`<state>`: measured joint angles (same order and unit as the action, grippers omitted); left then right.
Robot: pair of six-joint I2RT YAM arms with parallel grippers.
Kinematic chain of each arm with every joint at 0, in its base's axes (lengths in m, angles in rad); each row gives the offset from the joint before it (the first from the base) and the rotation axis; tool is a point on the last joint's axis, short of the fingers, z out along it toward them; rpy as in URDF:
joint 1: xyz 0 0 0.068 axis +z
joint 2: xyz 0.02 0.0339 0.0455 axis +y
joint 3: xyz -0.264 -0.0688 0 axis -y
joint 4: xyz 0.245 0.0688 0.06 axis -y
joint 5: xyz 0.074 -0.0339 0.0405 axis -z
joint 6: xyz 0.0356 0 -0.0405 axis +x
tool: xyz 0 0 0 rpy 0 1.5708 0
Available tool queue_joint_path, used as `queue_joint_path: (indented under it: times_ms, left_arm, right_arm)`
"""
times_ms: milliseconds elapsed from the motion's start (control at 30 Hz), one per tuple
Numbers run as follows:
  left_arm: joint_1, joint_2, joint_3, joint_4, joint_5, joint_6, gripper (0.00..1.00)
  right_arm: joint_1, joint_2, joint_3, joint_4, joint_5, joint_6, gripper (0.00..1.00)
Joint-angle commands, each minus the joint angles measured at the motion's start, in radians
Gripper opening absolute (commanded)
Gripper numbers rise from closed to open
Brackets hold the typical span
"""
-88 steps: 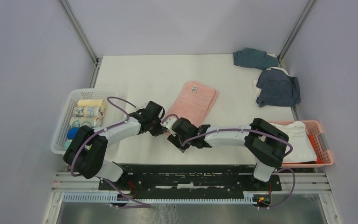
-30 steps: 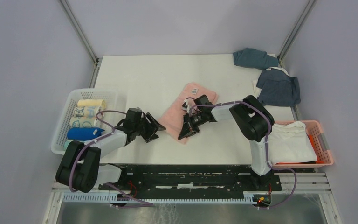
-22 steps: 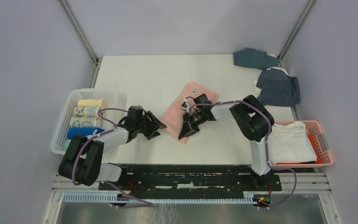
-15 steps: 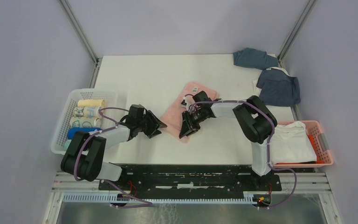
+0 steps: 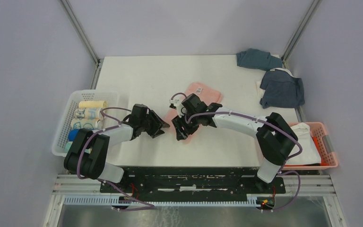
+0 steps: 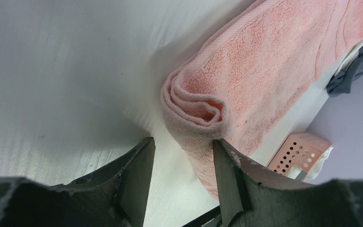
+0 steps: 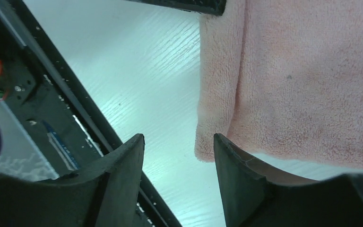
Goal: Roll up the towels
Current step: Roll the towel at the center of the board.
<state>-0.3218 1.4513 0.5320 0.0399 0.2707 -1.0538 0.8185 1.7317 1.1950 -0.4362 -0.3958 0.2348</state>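
Observation:
A pink towel (image 5: 201, 92) lies in the middle of the white table, its near end rolled into a short coil (image 6: 196, 101). My left gripper (image 5: 159, 126) is open, just left of that coil. In the left wrist view the open gripper (image 6: 182, 140) faces the coil's end, its right finger beside the roll. My right gripper (image 5: 180, 130) is open over the towel's near end. In the right wrist view the gripper (image 7: 177, 136) is open above the table, and the pink towel (image 7: 302, 80) lies by its right finger. Neither gripper holds anything.
A white lattice basket (image 5: 60, 130) at the left holds several rolled towels (image 5: 89, 113). A pink lattice basket (image 5: 329, 144) at the right holds a white towel (image 5: 307, 142). Two slate blue towels (image 5: 258, 59) (image 5: 282, 88) lie crumpled at the back right. The black arm rail (image 7: 52, 71) runs near.
The towel's near end, flat before, is now rolled. My right gripper has risen over that end. My left gripper has stayed beside the roll.

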Motion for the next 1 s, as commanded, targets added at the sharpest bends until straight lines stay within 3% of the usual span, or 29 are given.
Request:
queue_joint_path:
  times_ms: [0, 200, 467, 567, 767, 967]
  left_arm:
    - [-0.002, 0.041, -0.009, -0.102, -0.112, 0.015, 0.58]
    - [-0.005, 0.045, -0.006, -0.107, -0.107, 0.014, 0.58]
    - [-0.005, 0.043, 0.004, -0.112, -0.102, 0.017, 0.58]
    - [-0.005, 0.030, 0.011, -0.127, -0.099, 0.018, 0.58]
    - [-0.003, -0.035, 0.025, -0.156, -0.098, 0.027, 0.62]
    - [-0.003, -0.056, 0.031, -0.158, -0.058, 0.027, 0.65]
  right_arm:
    - [0.069, -0.006, -0.007, 0.072, 0.256, -0.059, 0.63]
    - [0.107, 0.034, -0.010, 0.132, 0.362, -0.080, 0.64]
    - [0.114, 0.113, 0.006, 0.138, 0.309, -0.114, 0.60]
    - [0.100, 0.138, 0.013, 0.120, 0.221, -0.116, 0.53]
    - [0.009, 0.161, 0.015, 0.110, -0.053, -0.064, 0.28]
    - [-0.101, 0.200, -0.020, 0.195, -0.315, 0.030, 0.17]
